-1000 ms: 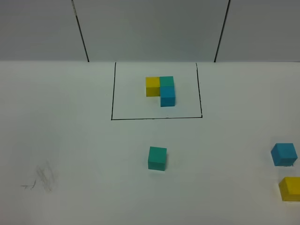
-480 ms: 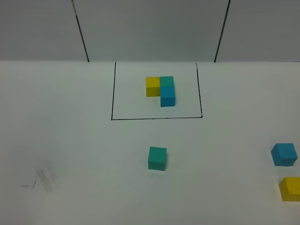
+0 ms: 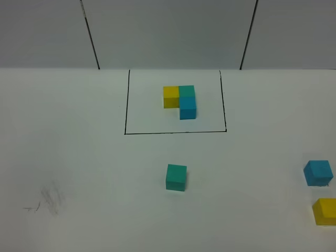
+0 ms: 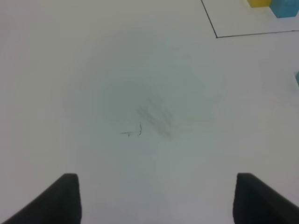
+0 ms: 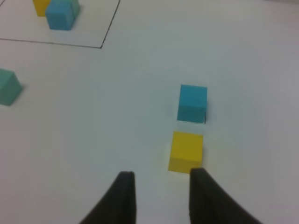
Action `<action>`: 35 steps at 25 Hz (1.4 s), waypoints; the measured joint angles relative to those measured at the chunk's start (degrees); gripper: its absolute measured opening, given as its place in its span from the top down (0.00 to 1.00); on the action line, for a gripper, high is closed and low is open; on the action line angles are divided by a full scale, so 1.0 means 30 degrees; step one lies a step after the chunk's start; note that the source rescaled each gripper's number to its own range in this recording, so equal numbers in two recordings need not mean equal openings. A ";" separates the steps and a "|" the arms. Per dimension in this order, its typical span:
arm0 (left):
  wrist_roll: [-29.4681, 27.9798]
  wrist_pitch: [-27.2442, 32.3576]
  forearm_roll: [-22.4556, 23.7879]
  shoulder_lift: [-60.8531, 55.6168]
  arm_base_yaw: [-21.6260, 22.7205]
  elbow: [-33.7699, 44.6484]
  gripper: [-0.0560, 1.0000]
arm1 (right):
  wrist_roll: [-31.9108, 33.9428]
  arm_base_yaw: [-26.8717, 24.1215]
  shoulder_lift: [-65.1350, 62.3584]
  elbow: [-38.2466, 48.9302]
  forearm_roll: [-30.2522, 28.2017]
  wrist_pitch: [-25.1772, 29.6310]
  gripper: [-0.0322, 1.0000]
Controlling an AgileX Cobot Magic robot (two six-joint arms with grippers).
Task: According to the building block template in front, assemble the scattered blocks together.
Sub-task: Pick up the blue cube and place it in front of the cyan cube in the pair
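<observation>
Nothing moved; teal cube [image 3: 176, 177] stands well apart from template [image 3: 180, 101].

Bright, flat, even light; only a faint shadow beside the green block [image 3: 176, 177]; wrist views soft and slightly hazy.

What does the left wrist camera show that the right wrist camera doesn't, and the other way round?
Only the left wrist view: the grey scuff mark, ahead of the left gripper. Only the right wrist view: the loose sky-blue cube and loose yellow cube, just beyond the right gripper. Both: part of the template, a corner of its black frame line, and the loose teal-green cube, only a sliver at the left wrist picture's edge.
</observation>
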 joint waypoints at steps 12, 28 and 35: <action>0.0000 0.0000 0.0000 0.0000 0.0000 0.0023 0.61 | 0.0000 0.0000 0.0000 0.0000 0.0000 0.0000 0.97; -0.0016 0.0000 0.0000 0.0000 0.0000 0.0023 0.67 | 0.0146 0.0000 0.0000 0.0000 0.0020 0.0001 0.97; -0.0054 0.0000 0.0000 0.0000 0.0000 0.0023 0.67 | 0.0590 0.0000 0.0000 0.0000 -0.0466 0.0091 0.87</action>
